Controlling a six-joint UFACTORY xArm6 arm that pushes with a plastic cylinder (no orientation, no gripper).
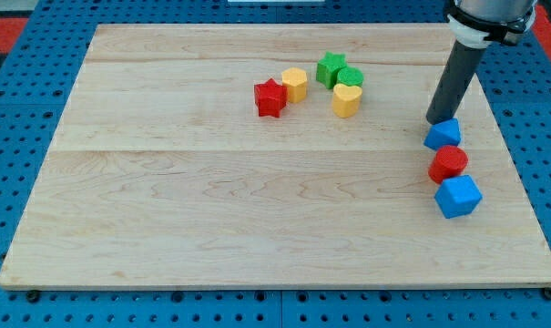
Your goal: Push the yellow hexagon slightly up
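Note:
The yellow hexagon (pixel 295 84) lies on the wooden board (pixel 211 210) near the view's top centre, touching the red star (pixel 270 97) on its left. My tip (pixel 434 120) is far to the view's right of the hexagon, right at the top edge of a small blue block (pixel 443 135). A yellow heart-shaped block (pixel 346 99) sits to the right of the hexagon, below a green star (pixel 329 68) and a green round block (pixel 351 77).
Below the small blue block a red round block (pixel 449 163) and a blue cube (pixel 458 196) form a column near the board's right edge. A blue pegboard (pixel 20 137) surrounds the board.

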